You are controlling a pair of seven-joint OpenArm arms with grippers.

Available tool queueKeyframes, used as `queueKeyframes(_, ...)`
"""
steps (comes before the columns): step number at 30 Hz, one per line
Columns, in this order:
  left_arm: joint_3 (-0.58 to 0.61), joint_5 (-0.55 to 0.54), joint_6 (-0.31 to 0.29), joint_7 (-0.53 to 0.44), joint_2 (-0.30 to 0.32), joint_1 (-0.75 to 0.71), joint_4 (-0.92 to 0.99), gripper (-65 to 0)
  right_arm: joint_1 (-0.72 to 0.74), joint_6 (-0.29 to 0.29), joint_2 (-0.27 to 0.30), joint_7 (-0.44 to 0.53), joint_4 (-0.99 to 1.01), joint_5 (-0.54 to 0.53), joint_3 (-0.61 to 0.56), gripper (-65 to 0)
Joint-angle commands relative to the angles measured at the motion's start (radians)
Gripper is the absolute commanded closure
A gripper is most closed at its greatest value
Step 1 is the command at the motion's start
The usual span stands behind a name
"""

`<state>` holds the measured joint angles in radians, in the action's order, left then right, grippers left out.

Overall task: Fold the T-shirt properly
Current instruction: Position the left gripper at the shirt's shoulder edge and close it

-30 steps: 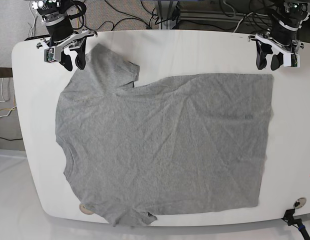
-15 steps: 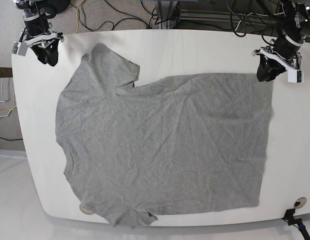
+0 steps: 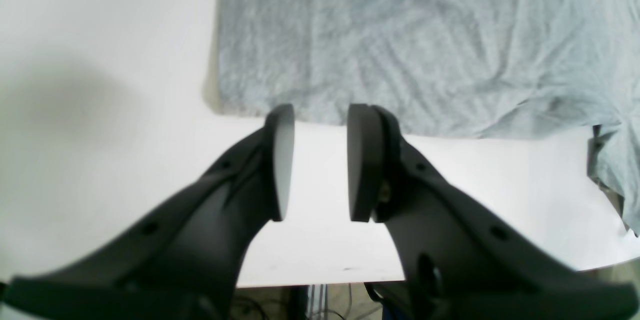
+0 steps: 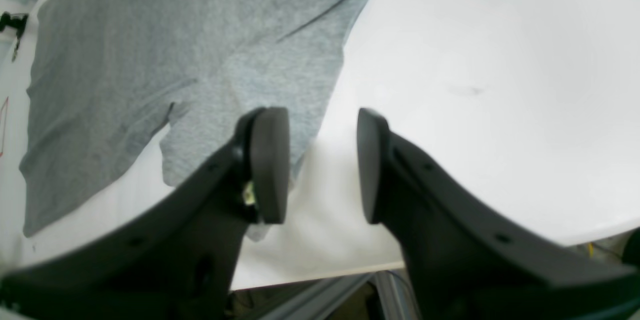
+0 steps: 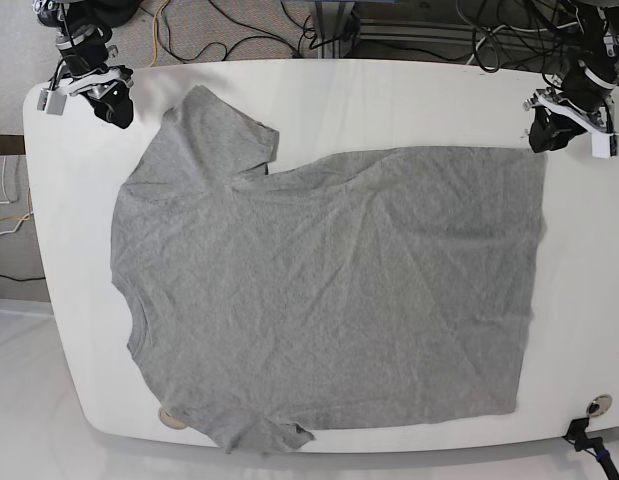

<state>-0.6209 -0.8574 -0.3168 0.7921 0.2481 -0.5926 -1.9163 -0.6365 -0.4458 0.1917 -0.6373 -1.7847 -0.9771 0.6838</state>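
Since the earlier frames both arms have pulled back from the cloth toward the far corners of the table, the one on the base view's left moving farthest; the T-shirt has not shifted.

Base view: a grey T-shirt (image 5: 329, 290) lies flat and unfolded on a white table (image 5: 389, 100), covering most of its width. Its long axis runs left to right, collar and sleeves at the left, straight hem at the right. One sleeve points to the far left corner, the other to the near edge. The right gripper (image 5: 107, 95) hovers at the far left corner, just beyond the far sleeve. The left gripper (image 5: 559, 125) hovers at the far right corner, just beyond the hem's far corner. Each arm is near its own end of the shirt's far edge.

Left wrist view: the left gripper (image 3: 320, 165) is empty, jaws parted with a clear gap, over bare table. The shirt's far edge lies just ahead of the fingertips, its hem corner a little to the left.

Right wrist view: the right gripper (image 4: 322, 165) is empty too, jaws parted. The far sleeve's edge lies under and ahead of the left finger (image 4: 270, 165); it does not touch the cloth. Bare table lies to the right.
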Motion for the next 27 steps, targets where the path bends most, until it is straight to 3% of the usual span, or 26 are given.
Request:
queueKeyframes(1,-0.016,-0.012,-0.002,-0.019,0.017,0.005,0.019,-17.8,0.002,-0.01,0.009,-0.012,-0.016,-0.029,0.008,-20.7)
queueKeyframes(10,-0.026,-0.024,0.003,-0.031,0.024,0.032,0.178,-19.1,0.018,-0.008,0.005,-0.094,-0.028,-0.029,0.016,-19.8)
queueKeyframes(21,-0.015,-0.04,0.006,-0.027,0.012,0.107,0.279,-18.9,0.017,-0.007,0.002,-0.089,-0.035,-0.018,0.019,-18.7)
queueKeyframes(27,0.0,-0.032,0.005,-0.034,-0.01,0.157,0.309,-18.5,0.016,-0.008,-0.002,-0.075,-0.04,-0.02,0.007,-11.9)
